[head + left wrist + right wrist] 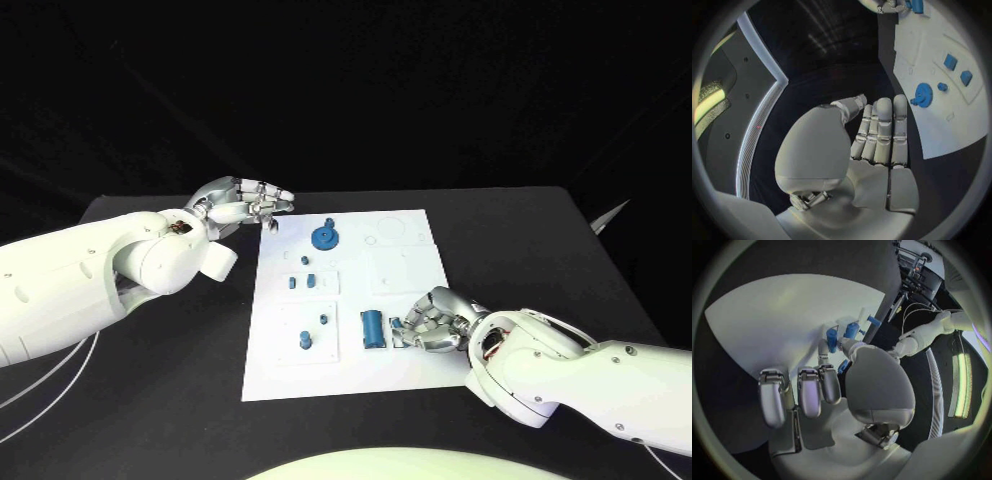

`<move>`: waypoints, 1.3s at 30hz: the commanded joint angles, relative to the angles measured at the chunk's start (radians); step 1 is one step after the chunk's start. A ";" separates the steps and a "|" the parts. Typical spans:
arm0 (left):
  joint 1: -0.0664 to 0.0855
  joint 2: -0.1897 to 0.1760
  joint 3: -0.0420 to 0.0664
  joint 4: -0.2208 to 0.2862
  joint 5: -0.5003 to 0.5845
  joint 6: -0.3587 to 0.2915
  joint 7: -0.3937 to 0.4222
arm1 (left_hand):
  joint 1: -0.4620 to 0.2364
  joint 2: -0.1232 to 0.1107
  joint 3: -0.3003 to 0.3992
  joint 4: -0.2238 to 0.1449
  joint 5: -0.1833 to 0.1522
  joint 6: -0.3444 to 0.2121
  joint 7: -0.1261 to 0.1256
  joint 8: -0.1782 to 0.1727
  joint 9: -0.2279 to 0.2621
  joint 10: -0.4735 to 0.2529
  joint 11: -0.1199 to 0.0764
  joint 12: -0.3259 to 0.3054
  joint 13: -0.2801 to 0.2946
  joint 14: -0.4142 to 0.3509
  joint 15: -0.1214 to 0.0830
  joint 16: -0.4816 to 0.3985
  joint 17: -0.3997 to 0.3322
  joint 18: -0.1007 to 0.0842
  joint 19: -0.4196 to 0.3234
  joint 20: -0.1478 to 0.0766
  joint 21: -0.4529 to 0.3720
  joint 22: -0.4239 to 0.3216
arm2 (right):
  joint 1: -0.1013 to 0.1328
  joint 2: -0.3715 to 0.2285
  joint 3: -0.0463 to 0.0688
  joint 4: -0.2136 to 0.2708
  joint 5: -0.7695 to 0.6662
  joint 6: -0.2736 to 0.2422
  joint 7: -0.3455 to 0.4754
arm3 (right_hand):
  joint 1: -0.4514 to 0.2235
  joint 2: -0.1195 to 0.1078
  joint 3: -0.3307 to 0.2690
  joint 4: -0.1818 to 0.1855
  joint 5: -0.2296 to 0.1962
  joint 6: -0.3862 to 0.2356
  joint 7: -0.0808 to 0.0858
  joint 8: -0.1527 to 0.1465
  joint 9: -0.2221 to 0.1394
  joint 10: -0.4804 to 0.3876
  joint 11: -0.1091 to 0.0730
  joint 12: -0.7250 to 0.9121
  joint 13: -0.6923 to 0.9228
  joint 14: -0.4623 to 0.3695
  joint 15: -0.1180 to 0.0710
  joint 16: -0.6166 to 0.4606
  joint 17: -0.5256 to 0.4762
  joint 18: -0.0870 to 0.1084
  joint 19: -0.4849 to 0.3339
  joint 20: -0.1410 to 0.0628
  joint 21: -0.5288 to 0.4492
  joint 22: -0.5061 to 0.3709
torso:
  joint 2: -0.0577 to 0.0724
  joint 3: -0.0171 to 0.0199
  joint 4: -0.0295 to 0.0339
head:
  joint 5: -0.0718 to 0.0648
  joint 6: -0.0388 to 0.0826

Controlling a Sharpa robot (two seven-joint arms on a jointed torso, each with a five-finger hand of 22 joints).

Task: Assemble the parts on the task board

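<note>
i count one white task board (404,290) on one black table (173,400), and two silver hands, the left hand (245,203) and the right hand (436,320). on the board i make out seven blue parts: one round disc (327,238), one cylinder lying on its side, and five smaller pieces, among them one at (307,262); any more by the right hand i cannot tell

Right hand (437,320) covers task board (404,290) edge; small part beneath fingers (411,335) indistinct; grasp unclear.
</note>
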 commanded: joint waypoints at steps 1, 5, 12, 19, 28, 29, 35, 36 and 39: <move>0.001 0.001 0.001 0.003 0.006 0.018 0.007 | -0.010 0.003 0.000 0.008 0.002 -0.007 0.002 0.004 0.001 -0.007 -0.003 0.004 -0.001 0.000 0.005 0.000 -0.001 0.014 0.008 0.001 -0.006 -0.001 | -0.002 0.003 -0.001 -0.001 0.004 0.031 0.003 | -0.011 -0.001 0.000 0.008 -0.003 0.009 -0.002 0.005 0.001 0.053 -0.005 0.002 0.192 0.093 -0.005 -0.001 0.205 -0.007 0.108 -0.006 0.005 0.263 | 0.000 -0.0003 0.0003 | 0.001 0.000; 0.001 0.001 0.001 0.003 0.006 0.018 0.005 | -0.011 0.003 0.000 0.010 0.002 -0.007 0.003 0.004 0.001 -0.007 -0.003 0.004 -0.002 0.000 0.005 0.000 -0.001 0.014 0.008 0.001 -0.006 -0.002 | -0.002 0.005 -0.001 -0.001 0.001 0.032 0.003 | -0.024 -0.006 -0.002 0.009 -0.004 0.012 -0.003 0.007 0.003 0.053 -0.005 0.002 0.192 0.093 -0.006 -0.001 0.204 -0.007 0.108 -0.007 0.005 0.263 | 0.000 -0.0005 0.0008 | 0.000 0.000; 0.001 0.000 0.001 0.003 0.006 0.019 0.004 | -0.013 0.003 -0.001 0.011 0.002 -0.008 0.003 0.004 0.001 -0.008 -0.003 0.004 -0.002 0.000 0.005 0.000 -0.001 0.014 0.008 0.001 -0.007 -0.002 | -0.002 0.006 -0.001 -0.004 -0.002 0.033 0.004 | -0.066 -0.015 -0.011 0.022 -0.004 0.013 -0.002 0.008 0.006 0.053 -0.005 0.001 0.192 0.093 -0.005 -0.001 0.204 -0.007 0.108 -0.007 0.005 0.263 | 0.000 -0.0006 0.0000 | 0.001 0.000; 0.001 -0.001 0.001 0.003 0.006 0.018 0.004 | -0.013 0.003 -0.001 0.011 0.002 -0.008 0.003 0.004 0.001 -0.008 -0.003 0.004 -0.002 0.000 0.005 0.000 -0.001 0.014 0.008 0.001 -0.007 -0.002 | -0.002 0.007 -0.001 -0.006 -0.005 0.035 0.006 | -0.133 -0.025 -0.030 0.032 -0.004 0.014 -0.001 0.008 0.007 0.053 -0.003 0.000 0.192 0.092 -0.004 -0.002 0.204 -0.007 0.108 -0.006 0.005 0.263 | 0.000 0.0000 0.0004 | 0.000 0.001; 0.001 -0.001 0.001 0.002 0.006 0.020 0.003 | -0.019 0.003 -0.002 0.018 0.002 -0.009 0.003 0.005 0.001 -0.010 -0.003 0.005 -0.003 -0.001 0.006 0.000 -0.001 0.014 0.008 0.002 -0.010 -0.004 | -0.002 0.005 -0.001 -0.002 -0.008 0.045 0.025 | -0.188 -0.047 -0.097 0.029 -0.010 0.014 -0.003 0.012 0.013 0.053 -0.005 0.001 0.193 0.092 -0.006 -0.002 0.203 -0.007 0.108 -0.007 0.005 0.263 | 0.000 0.0005 -0.0004 | 0.001 -0.001; 0.001 -0.001 0.001 0.002 0.006 0.020 0.003 | -0.019 0.003 -0.002 0.018 0.002 -0.009 0.003 0.005 0.001 -0.010 -0.003 0.005 -0.003 -0.001 0.006 0.000 -0.001 0.014 0.008 0.002 -0.010 -0.004 | -0.002 0.004 -0.001 -0.001 -0.008 0.047 0.027 | -0.190 -0.047 -0.100 0.030 -0.010 0.014 -0.003 0.012 0.013 0.053 -0.005 0.001 0.193 0.092 -0.006 -0.002 0.204 -0.007 0.108 -0.007 0.005 0.263 | 0.000 0.0007 -0.0005 | 0.001 -0.001; 0.001 -0.001 0.001 0.001 0.006 0.021 0.002 | -0.021 0.004 -0.003 0.020 0.002 -0.010 0.003 0.006 0.001 -0.010 -0.002 0.006 -0.003 -0.001 0.006 0.001 -0.001 0.014 0.008 0.002 -0.011 -0.005 | -0.002 -0.007 -0.001 0.004 -0.008 0.055 0.041 | -0.197 -0.047 -0.112 0.030 -0.009 0.014 -0.004 0.013 0.014 0.054 -0.006 0.002 0.194 0.093 -0.006 -0.001 0.205 -0.007 0.108 -0.008 0.005 0.263 | 0.000 0.0003 -0.0005 | 0.001 -0.001; 0.001 -0.002 0.001 0.001 0.006 0.021 0.002 | -0.021 0.004 -0.003 0.020 0.002 -0.010 0.003 0.006 0.001 -0.010 -0.002 0.006 -0.003 -0.001 0.006 0.001 -0.001 0.014 0.008 0.002 -0.011 -0.005 | -0.002 -0.011 -0.001 0.006 -0.008 0.059 0.045 | -0.190 -0.045 -0.113 0.026 -0.008 0.014 -0.005 0.013 0.015 0.054 -0.006 0.002 0.194 0.093 -0.007 -0.001 0.205 -0.007 0.108 -0.008 0.005 0.263 | 0.000 0.0003 -0.0003 | 0.002 -0.001; 0.001 -0.002 0.001 0.001 0.006 0.021 0.001 | -0.022 0.004 -0.003 0.020 0.002 -0.010 0.003 0.006 0.001 -0.011 -0.003 0.006 -0.003 -0.001 0.006 0.001 -0.001 0.014 0.008 0.002 -0.012 -0.005 | -0.002 -0.022 -0.001 0.009 -0.008 0.070 0.055 | -0.167 -0.042 -0.116 0.014 -0.007 0.012 -0.005 0.013 0.016 0.054 -0.007 0.003 0.195 0.093 -0.007 -0.001 0.205 -0.007 0.108 -0.008 0.005 0.263 | 0.000 0.0004 0.0001 | 0.002 -0.001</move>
